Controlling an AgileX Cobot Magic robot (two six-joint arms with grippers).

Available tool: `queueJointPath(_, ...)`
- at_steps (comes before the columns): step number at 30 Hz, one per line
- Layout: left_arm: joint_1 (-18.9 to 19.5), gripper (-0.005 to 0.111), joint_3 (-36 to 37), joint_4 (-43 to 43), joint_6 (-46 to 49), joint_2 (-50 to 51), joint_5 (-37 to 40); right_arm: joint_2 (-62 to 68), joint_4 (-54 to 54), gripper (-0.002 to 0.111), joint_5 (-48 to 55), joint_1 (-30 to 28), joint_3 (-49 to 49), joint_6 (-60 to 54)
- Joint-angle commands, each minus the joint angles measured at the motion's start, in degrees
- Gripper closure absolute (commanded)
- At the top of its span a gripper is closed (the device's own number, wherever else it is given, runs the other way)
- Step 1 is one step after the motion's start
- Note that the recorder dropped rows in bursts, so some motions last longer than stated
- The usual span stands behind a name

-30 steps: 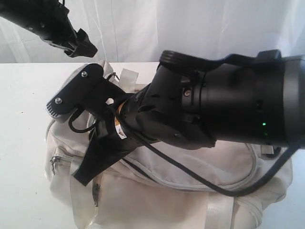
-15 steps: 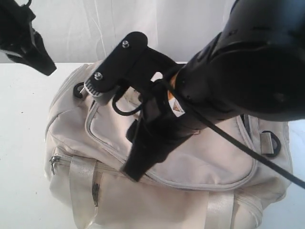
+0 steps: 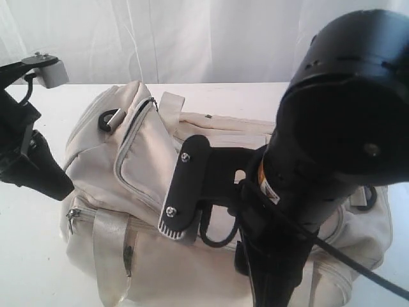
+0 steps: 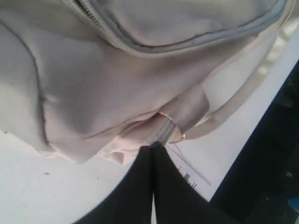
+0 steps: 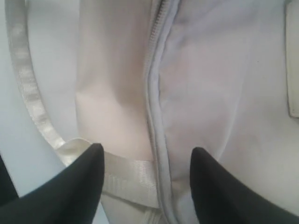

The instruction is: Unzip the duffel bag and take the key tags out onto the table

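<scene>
Duffel bag (image 3: 147, 160) lies on the white table (image 3: 32, 256), mid-scene. Right gripper (image 5: 145, 149) hangs over the bag's near side, jaws wide apart, straddling a grey zipper (image 5: 152, 93) and webbing handle (image 5: 126, 175). Left gripper (image 4: 152, 147) is pressed closed, tips against the bag's left end; whether anything is pinched cannot be told.

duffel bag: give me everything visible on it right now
The duffel bag is large, cream-beige soft fabric, lying on the white table. Light grey zippers edge its panels; the top one looks parted at the left-arm end. It has satin webbing handles, a front zipper pull and a dark ring near one end. The left gripper, shut, meets its end; the right gripper, open, hangs over a zipper. No key tags visible.
</scene>
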Motion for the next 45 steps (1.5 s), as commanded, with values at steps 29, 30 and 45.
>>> queueJointPath(29, -0.2, 0.106, 0.67, -7.55, 2.67, -0.88, 0.35, 3.94, -32.28, 0.108, -9.57, -1.87, 1.17, 16.98)
queueJointPath(30, -0.2, 0.106, 0.67, -7.64, 2.67, -0.88, 0.35, 3.94, -31.86, 0.108, -10.33, -3.09, -0.01, 16.98)
queueJointPath(45, -0.2, 0.106, 0.67, -8.51, 2.67, -0.88, 1.29, 4.31, 16.52, 0.108, 3.54, -17.07, -12.1, -20.53)
